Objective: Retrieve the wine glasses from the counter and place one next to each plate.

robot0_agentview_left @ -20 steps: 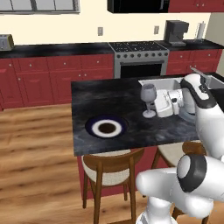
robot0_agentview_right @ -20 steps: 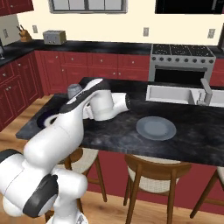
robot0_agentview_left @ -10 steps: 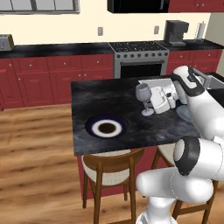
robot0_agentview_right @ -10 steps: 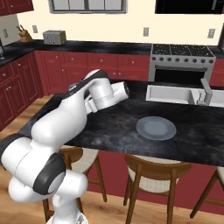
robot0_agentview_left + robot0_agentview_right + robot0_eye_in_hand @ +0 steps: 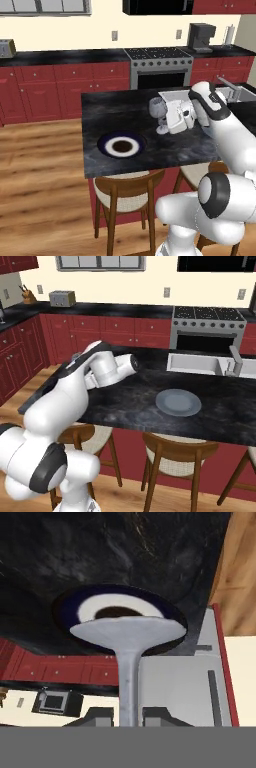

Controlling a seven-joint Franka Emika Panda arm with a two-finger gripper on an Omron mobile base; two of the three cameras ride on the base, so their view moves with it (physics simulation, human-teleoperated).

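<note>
I'm working in a home kitchen. Along the far wall I see dark red cabinets [image 5: 45,90] with small silver knobs under a black stone counter [image 5: 60,56], a steel oven range [image 5: 160,67] with burners on top, a coffee machine [image 5: 201,37], a toaster [image 5: 62,298] and a knife block [image 5: 28,294]. Nearer me stands a black marbled island [image 5: 135,398] with a steel sink [image 5: 197,363] and faucet, wooden stools [image 5: 172,453] tucked beneath, on a wood plank floor [image 5: 40,190].

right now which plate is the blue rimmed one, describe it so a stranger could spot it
Start at the black marbled island worktop with the steel sink and stools. The blue-rimmed plate lies near its stool-side edge, at the end away from the sink. Unlike the plain grey plate, it has a white ring and dark centre.
</note>
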